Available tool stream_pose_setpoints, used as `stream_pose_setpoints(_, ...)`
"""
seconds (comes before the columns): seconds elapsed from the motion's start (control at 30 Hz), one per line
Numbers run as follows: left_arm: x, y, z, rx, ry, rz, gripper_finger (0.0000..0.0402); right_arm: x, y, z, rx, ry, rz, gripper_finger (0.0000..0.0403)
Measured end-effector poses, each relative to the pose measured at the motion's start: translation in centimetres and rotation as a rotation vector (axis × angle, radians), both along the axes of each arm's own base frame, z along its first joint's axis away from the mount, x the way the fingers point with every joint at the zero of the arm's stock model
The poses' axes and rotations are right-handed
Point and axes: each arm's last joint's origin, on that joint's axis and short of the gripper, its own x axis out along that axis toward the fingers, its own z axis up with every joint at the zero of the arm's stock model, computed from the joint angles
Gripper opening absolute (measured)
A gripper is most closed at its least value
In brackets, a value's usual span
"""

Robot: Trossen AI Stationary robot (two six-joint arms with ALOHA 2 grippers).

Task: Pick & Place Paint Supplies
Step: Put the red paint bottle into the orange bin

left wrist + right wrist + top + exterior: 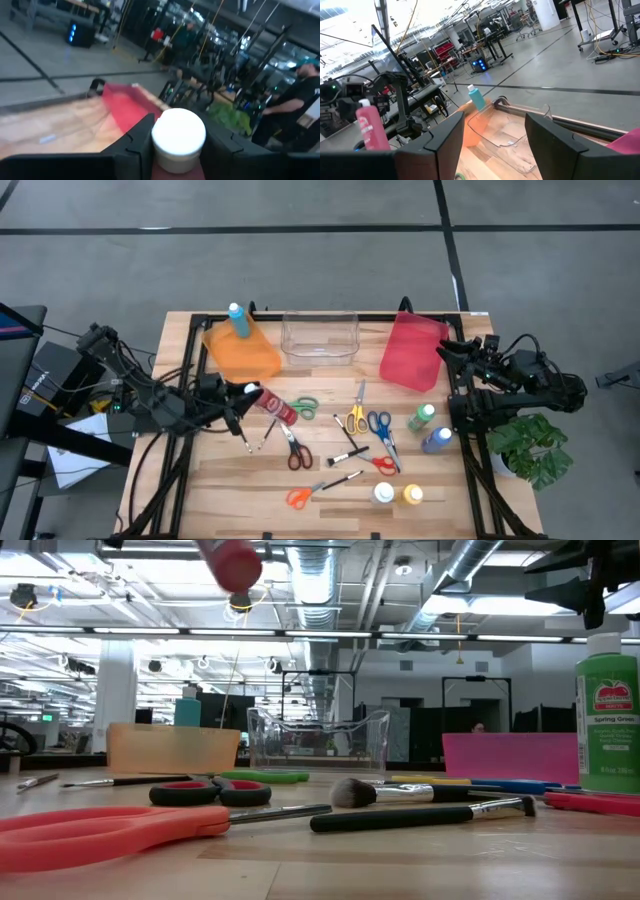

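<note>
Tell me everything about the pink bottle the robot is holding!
The pink paint bottle is small and plastic-looking, with a white cap and a label on its side. The left gripper holds it just below the cap, lifted off the table and tilted. Only the gripper touches it. It hangs near the orange bin.

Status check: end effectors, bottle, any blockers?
Left end effector shut on pink bottle, lifted. Right end effector open, waiting at table's right. Nothing visibly blocking.

Wooden tabletop (215, 480): three bins along far edge (orange (242, 350), clear (320, 338), red (412, 352)); scissors (355, 418), brushes (345, 457), bottles (420, 418) scattered mid-table.
</note>
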Motion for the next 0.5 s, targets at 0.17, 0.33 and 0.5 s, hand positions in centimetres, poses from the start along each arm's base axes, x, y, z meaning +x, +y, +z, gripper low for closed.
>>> stream_pose_setpoints(0.17, 0.3, 1.1, 1.7, 0.038, -0.073, 0.069, 0.011, 0.0, 0.0, 0.0, 0.0, 0.0, 0.0, 0.021)
stream_pose_setpoints(0.33, 0.8, 2.8, 2.4, 0.098, -0.07, 0.182, 0.011, 0.0, 0.0, 0.0, 0.0, 0.002, 0.0, 0.021)
stream_pose_setpoints(0.5, 1.1, 4.6, 2.5, 0.173, 0.0, 0.312, 0.011, 0.0, 0.0, -0.2, 0.0, 0.022, 0.0, 0.021)
